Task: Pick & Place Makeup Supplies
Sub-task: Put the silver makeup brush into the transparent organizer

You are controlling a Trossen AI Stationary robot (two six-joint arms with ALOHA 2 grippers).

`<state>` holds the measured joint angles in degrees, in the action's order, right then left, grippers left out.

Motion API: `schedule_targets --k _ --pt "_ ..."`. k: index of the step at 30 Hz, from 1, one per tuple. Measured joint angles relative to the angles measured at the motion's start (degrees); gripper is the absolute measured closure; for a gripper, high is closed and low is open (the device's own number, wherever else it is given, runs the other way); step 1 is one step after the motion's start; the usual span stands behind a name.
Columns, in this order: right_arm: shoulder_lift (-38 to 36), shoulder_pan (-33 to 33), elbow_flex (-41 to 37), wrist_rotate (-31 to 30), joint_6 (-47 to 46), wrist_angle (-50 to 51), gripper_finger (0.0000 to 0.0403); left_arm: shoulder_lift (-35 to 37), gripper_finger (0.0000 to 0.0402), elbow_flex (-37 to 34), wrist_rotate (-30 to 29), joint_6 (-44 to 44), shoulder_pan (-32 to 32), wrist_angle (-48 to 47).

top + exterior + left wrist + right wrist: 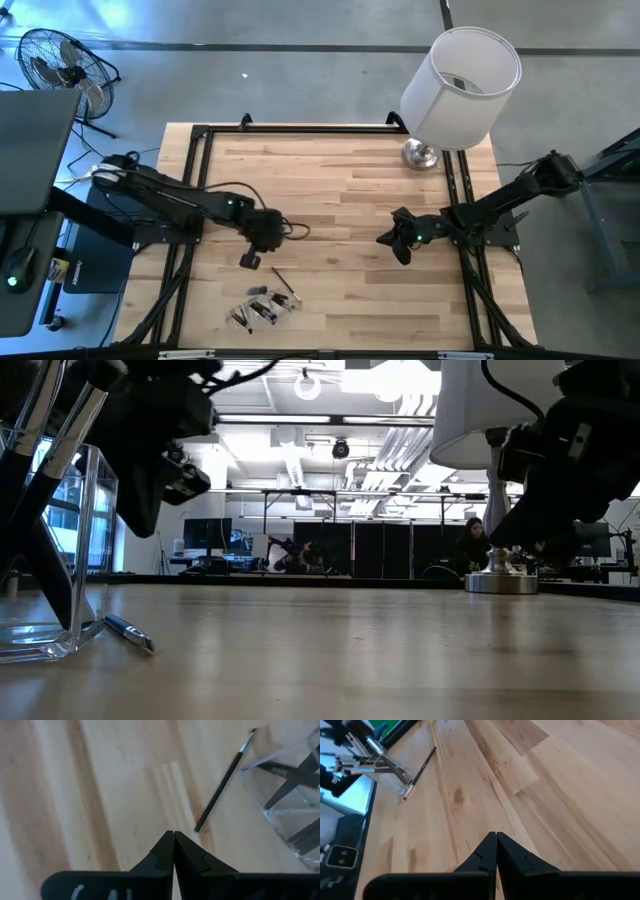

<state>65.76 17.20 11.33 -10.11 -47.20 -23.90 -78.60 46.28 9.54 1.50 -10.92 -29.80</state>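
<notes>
One loose makeup brush (283, 282) lies on the table (350, 190) at lower centre-left of the high view, just beside the clear holder (258, 308) already stocked with brushes. The left gripper (250, 261) hovers just above-left of it, fingers pressed together, empty; the right gripper (398, 243) waits mid-right, likewise closed and empty. Best to spread the fingers, then straddle the handle crosswise. Open board surrounds it; the front edge and holder sit near.

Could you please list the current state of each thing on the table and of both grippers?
left gripper: shut, empty, above bare wood.
right gripper: shut, empty, above bare wood.
loose brush: lying flat on the table, beside the clear holder.
clear holder: standing near the table's front edge, brushes leaning inside.
lamp: standing at the table's far edge.
</notes>
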Motion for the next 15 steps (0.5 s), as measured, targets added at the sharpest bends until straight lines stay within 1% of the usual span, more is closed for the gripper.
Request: schedule_targets --k 5,10,15 --pt "0.0 0.0 0.0 -0.4 -2.9 0.0 0.0401 -5.0 0.0371 5.6 2.9 6.5 0.0 -3.0" --pt "0.0 0.0 0.0 -1.7 -3.6 0.2 0.0399 -8.2 0.0336 8.0 2.8 13.0 -1.1 -3.7" --pt "0.0 0.0 0.0 -2.0 -3.8 0.4 0.0401 -10.1 0.0321 8.4 -3.9 16.8 -4.8 -3.9"
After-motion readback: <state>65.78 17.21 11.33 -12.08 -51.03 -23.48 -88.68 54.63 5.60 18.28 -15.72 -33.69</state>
